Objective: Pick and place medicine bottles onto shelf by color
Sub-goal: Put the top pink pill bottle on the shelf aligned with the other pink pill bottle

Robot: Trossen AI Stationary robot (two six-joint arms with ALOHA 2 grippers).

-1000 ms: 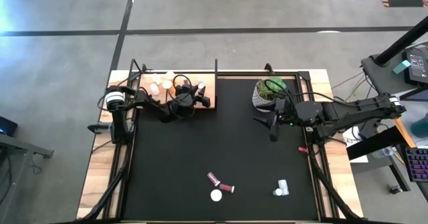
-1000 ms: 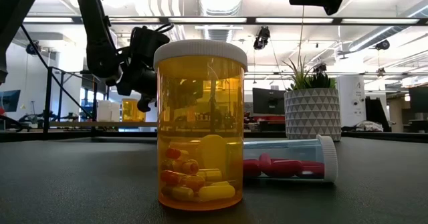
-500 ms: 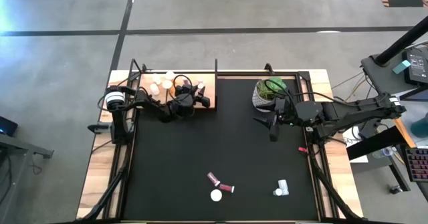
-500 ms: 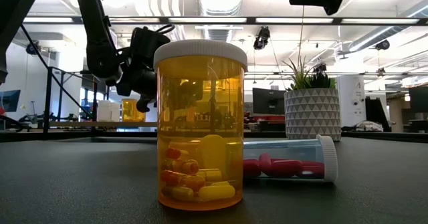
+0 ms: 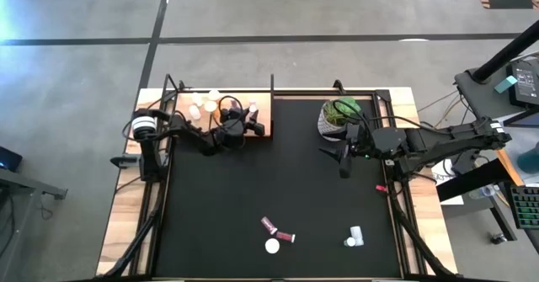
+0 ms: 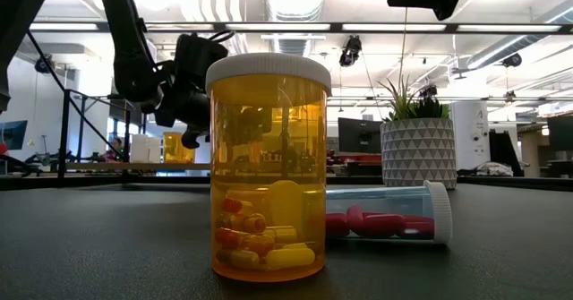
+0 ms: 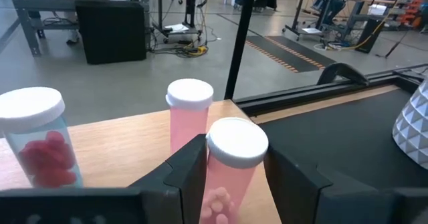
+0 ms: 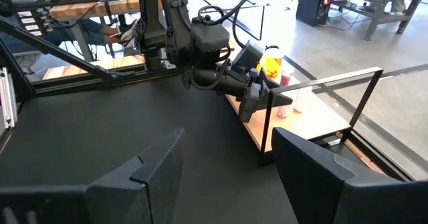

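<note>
My left gripper is over the wooden shelf at the table's far left, shut on a clear medicine bottle with pink pills and a white cap. On the shelf stand a pink bottle, one with red pills and an amber one. Near the front edge of the mat an amber bottle stands upright, a bottle of red capsules lies on its side behind it, and a white bottle lies to the right. My right gripper hangs open above the mat by the plant. My left gripper pinches the bottle's body just below the white cap between its two fingers. The fingers lie about level and come from the table's left. The bottle is upright; its bottom is out of frame, so I cannot tell whether it stands on the shelf.
A white pot with a green plant stands at the far edge, beside my right gripper. A thin black frame rises along the shelf's edge. The black mat between the arms and the near bottles is bare.
</note>
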